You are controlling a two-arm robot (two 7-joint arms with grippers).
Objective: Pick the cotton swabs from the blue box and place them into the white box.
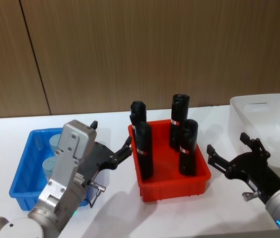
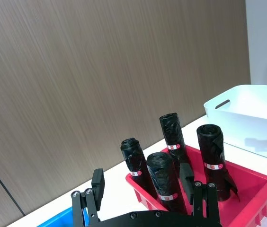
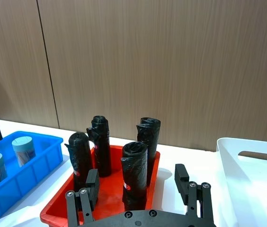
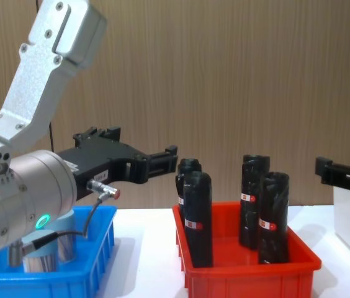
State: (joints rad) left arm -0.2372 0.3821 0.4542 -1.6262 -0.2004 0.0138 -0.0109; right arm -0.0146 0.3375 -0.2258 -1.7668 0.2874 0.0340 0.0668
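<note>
Currently my left hand (image 1: 111, 140) hangs spread wide and empty, touching nothing. Just below its wrist sits the ribbed blue box (image 1: 21, 171), with the cotton swabs (image 1: 55, 143) upright inside, clear jars with pale lids. Ahead of its fingertips stand crinkled black rolls (image 1: 187, 144) in a red bin (image 1: 175, 186). My right hand (image 1: 228, 146), equally wide and empty, hovers beside the smooth white box (image 1: 274, 121).
</note>
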